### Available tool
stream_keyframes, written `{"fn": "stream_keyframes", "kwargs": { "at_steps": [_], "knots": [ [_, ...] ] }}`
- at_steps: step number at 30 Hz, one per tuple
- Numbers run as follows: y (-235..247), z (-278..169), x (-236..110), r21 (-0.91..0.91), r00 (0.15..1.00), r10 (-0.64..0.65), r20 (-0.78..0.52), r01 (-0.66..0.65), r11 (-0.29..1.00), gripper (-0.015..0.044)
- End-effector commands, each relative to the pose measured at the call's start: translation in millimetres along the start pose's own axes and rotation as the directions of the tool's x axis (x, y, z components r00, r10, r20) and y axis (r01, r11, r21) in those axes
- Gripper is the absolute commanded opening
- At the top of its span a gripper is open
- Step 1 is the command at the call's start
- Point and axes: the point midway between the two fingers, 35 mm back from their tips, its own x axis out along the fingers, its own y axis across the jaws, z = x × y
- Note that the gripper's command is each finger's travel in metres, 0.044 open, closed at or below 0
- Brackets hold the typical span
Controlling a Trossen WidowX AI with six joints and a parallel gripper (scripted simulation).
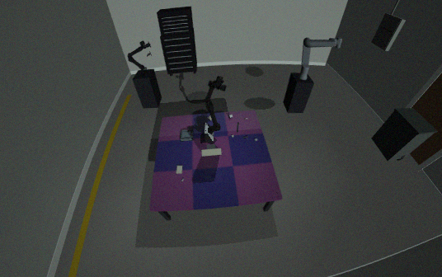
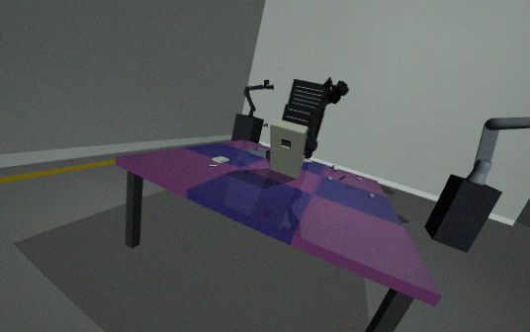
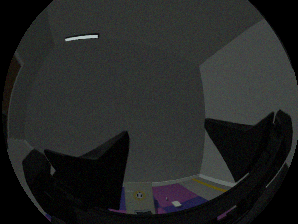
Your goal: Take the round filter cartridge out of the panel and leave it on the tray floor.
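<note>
The service panel (image 1: pixel 211 152) (image 2: pixel 288 153) (image 3: pixel 139 201) is a pale upright slab near the middle of the table. A dark square patch (image 2: pixel 287 143) shows on the side facing away from the arm. In the wrist view a small pale mark sits on the panel's face; the cartridge can be made out inside a yellow ring. A small grey tray (image 1: pixel 186 134) (image 2: pixel 259 150) lies on the table beside the arm's base. My gripper (image 1: pixel 219 84) (image 2: pixel 339 89) (image 3: pixel 168 129) is open and empty. It is raised high above the table, behind the panel and far from it.
The table (image 1: pixel 256 181) (image 2: pixel 346 232) has a purple and blue checkered top. Small loose bits (image 1: pixel 179 169) (image 2: pixel 220 159) lie scattered on it. A dark patch (image 1: pixel 204 169) (image 2: pixel 252 179) lies in front of the panel. Other arms on pedestals and a dark rack stand around the room.
</note>
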Motion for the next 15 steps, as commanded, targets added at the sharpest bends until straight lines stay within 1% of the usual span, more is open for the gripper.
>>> {"fn": "stream_keyframes", "kwargs": {
  "at_steps": [1,3,6,11,12,15],
  "knots": [
    [3,1,0,-0.005,1.000,0.003,0.000,-0.003,1.000,0.0374],
    [28,4,-1,-0.049,1.000,0.024,0.000,-0.024,0.999,0.0321],
    [84,5,1,-0.143,0.998,0.069,-0.013,-0.070,0.987,0.0243],
    [158,-8,12,-0.266,0.991,0.122,-0.063,-0.134,0.954,0.0111],
    [174,-13,16,-0.292,0.988,0.131,-0.081,-0.149,0.945,0.0096],
    [220,-34,32,-0.363,0.978,0.151,-0.146,-0.195,0.911,0.0096]
  ]
}}
